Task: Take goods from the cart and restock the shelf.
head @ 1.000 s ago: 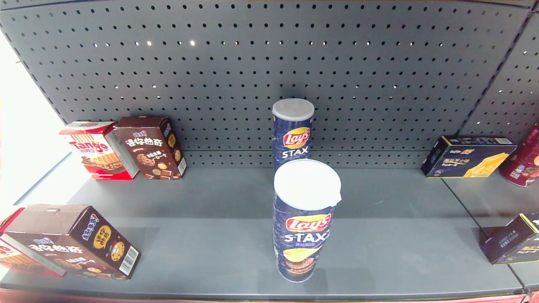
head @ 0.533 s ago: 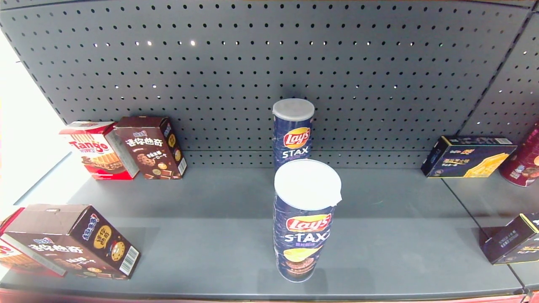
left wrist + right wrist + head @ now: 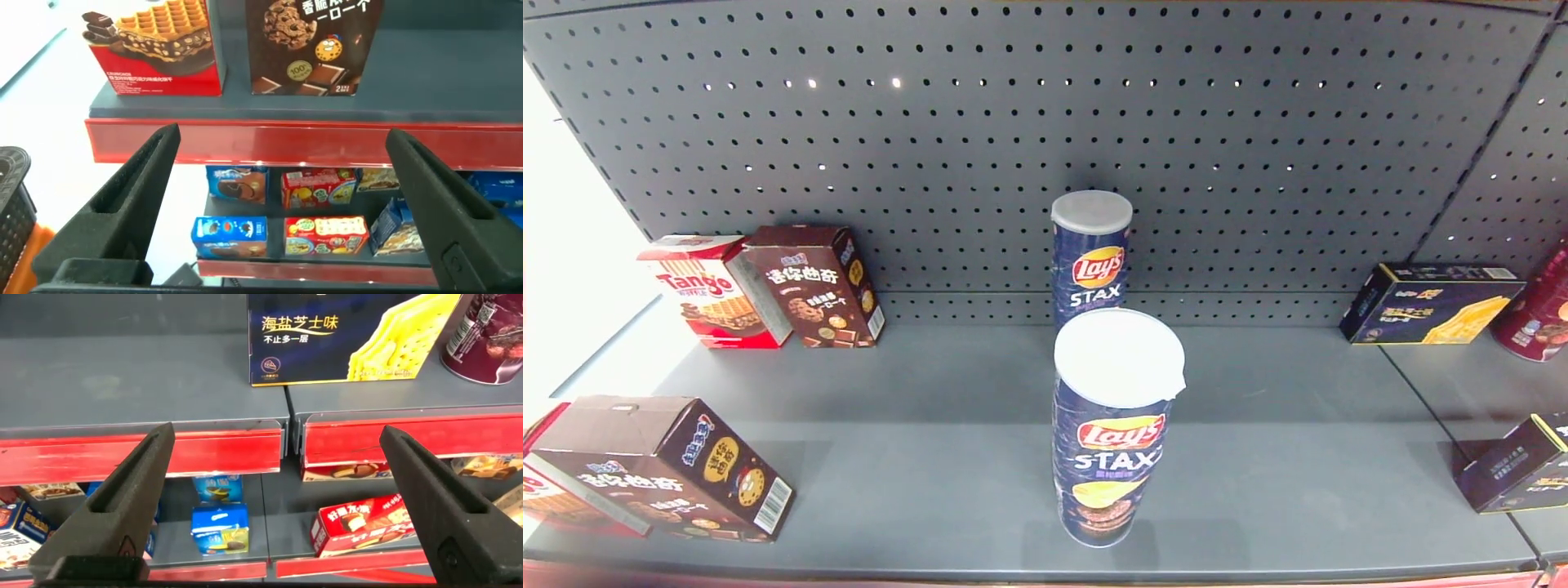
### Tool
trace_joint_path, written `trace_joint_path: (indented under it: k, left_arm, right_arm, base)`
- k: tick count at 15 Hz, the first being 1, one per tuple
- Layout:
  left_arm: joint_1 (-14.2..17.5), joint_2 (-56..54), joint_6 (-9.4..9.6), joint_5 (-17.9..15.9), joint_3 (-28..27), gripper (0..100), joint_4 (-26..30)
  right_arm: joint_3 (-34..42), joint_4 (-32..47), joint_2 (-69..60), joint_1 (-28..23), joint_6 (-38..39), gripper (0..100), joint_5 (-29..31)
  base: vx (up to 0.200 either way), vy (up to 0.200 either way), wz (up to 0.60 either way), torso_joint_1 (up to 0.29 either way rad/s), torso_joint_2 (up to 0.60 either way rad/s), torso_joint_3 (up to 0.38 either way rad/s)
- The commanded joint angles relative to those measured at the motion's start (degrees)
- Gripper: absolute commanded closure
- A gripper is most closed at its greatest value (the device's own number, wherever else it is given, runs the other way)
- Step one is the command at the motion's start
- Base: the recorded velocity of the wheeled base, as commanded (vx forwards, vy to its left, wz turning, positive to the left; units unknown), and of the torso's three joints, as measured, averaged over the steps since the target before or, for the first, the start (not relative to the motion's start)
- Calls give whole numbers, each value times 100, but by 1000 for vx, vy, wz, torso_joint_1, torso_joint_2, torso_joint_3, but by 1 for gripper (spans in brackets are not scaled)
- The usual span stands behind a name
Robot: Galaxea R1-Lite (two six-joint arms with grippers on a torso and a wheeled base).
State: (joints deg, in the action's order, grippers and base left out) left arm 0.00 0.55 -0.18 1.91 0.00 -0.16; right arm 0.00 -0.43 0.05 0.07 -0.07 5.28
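Note:
Two dark blue chip cans with white and grey lids stand upright on the grey shelf (image 3: 915, 457): the front can (image 3: 1111, 433) near the front edge and the rear can (image 3: 1090, 257) against the pegboard. My left gripper (image 3: 282, 204) is open, with nothing between its fingers, facing the shelf's red front edge (image 3: 294, 143) below a waffle box (image 3: 155, 45) and a cookie box (image 3: 315, 45). My right gripper (image 3: 278, 498) is open too and holds nothing; it faces the red shelf edge (image 3: 147, 453) under a dark blue cracker box (image 3: 343, 335).
On the shelf's left stand a red wafer box (image 3: 715, 290) and a brown cookie box (image 3: 817, 286); another brown box (image 3: 666, 465) lies at the front left. Dark blue boxes (image 3: 1433, 302) and a red tin (image 3: 1539, 314) sit at the right. Lower shelves hold small snack boxes (image 3: 315, 237).

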Motion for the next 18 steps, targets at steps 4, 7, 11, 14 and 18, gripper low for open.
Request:
trace_joint_path:
  k: [4, 7, 11, 14, 18]
  left_arm:
    - [0, -2, 9, -24, 0, 0, 7]
    - [0, -2, 1, -24, 0, 0, 7]
    - [0, -2, 1, -24, 0, 0, 7]
    - [0, -2, 1, -24, 0, 0, 7]
    - [0, -2, 1, -24, 0, 0, 7]
  right_arm:
    - [0, -1, 4, 1, -1, 0, -9]
    - [0, -1, 4, 1, -1, 0, -9]
    - [0, -1, 4, 1, -1, 0, -9]
    - [0, -1, 4, 1, -1, 0, -9]
    - [0, -1, 4, 1, 16, 0, -9]
  base:
    - [0, 0, 0, 0, 0, 0]
    - [0, 0, 0, 0, 0, 0]
    - [-100, 0, 0, 0, 1, -1]
    - [0, 0, 0, 0, 0, 0]
    - [0, 0, 0, 0, 0, 0]
